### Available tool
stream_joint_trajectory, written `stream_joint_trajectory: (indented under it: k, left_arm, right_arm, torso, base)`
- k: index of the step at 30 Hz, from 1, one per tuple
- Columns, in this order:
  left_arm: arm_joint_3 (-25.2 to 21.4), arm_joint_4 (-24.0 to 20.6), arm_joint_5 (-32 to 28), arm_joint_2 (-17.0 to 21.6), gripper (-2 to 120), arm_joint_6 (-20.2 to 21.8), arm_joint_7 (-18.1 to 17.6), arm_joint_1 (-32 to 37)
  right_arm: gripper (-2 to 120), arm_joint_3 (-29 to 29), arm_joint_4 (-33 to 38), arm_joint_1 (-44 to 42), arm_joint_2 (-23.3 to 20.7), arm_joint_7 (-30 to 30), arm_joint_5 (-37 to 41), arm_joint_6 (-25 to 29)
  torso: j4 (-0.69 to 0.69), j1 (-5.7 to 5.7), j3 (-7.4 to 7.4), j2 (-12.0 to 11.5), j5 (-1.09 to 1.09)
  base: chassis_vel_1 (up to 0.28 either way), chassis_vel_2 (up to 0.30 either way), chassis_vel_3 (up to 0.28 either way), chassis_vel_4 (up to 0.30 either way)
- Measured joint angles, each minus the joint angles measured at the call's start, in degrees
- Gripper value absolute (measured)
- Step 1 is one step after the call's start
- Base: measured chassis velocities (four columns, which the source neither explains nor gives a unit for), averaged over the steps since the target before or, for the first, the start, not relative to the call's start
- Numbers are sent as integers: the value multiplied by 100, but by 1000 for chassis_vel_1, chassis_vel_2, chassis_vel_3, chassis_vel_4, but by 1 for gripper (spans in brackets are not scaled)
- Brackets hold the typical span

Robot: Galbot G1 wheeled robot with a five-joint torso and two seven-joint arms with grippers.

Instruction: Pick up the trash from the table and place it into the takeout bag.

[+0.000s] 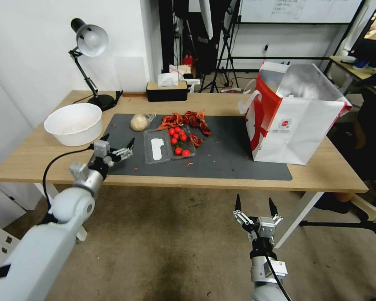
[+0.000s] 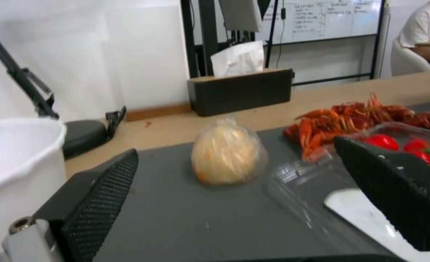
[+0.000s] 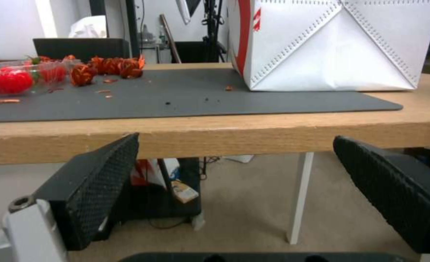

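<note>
Left end effector (image 1: 118,147) hovers spread wide over the tabletop's (image 1: 321,169) near left edge, aimed at the wrapped lump (image 1: 139,122) on the mat (image 1: 229,159); this looks like the approach, so next it must reach in and close round the lump. Right end effector (image 1: 255,205), also wide, waits below the near edge. Bag (image 1: 296,125) stands open at right, contents unseen; the clear tray (image 1: 158,146) holds tomatoes (image 1: 177,140).

We see even, bright indoor light, soft shadows under the long light-wood table (image 1: 330,171), pale sheen on the boxy white paper bag's silvery foil lining (image 1: 309,83), head view bowed at its edges, left wrist view softly blurred beyond the fingers (image 2: 98,203).
</note>
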Motion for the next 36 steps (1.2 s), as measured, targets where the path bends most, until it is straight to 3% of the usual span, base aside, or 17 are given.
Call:
stream_joint_trajectory:
  k: [2, 5, 9, 21, 36]
  left_arm:
    - [102, 123, -61, 48, 100, 53, 9, -166]
    - [488, 739, -272, 207, 100, 318, 131, -1004]
    - [854, 1201, -457, 302, 100, 489, 214, -1634]
    - [1961, 2448, -809, 133, 100, 815, 304, -3045]
    - [2608, 3245, -856, -130, 100, 966, 360, -3795]
  right_arm:
    - [100, -1, -5, 7, 16, 0, -11, -2]
    - [100, 3, -31, 16, 49, 0, -33, -12]
    - [100, 18, -44, 24, 58, 1, -37, -24]
    - [100, 40, -44, 25, 34, 17, -41, -50]
    - [100, 61, -17, 28, 26, 29, -39, -64]
  torso:
    - [0, 0, 0, 0, 3]
    - [-2, 0, 0, 0, 2]
    - [1, 0, 0, 0, 1]
    - [0, 0, 0, 0, 2]
    - [-1, 0, 0, 0, 1]
  base:
    - [0, 0, 0, 0]
    - [0, 0, 0, 0]
    - [0, 0, 0, 0]
    - [0, 0, 0, 0]
    - [0, 0, 0, 0]
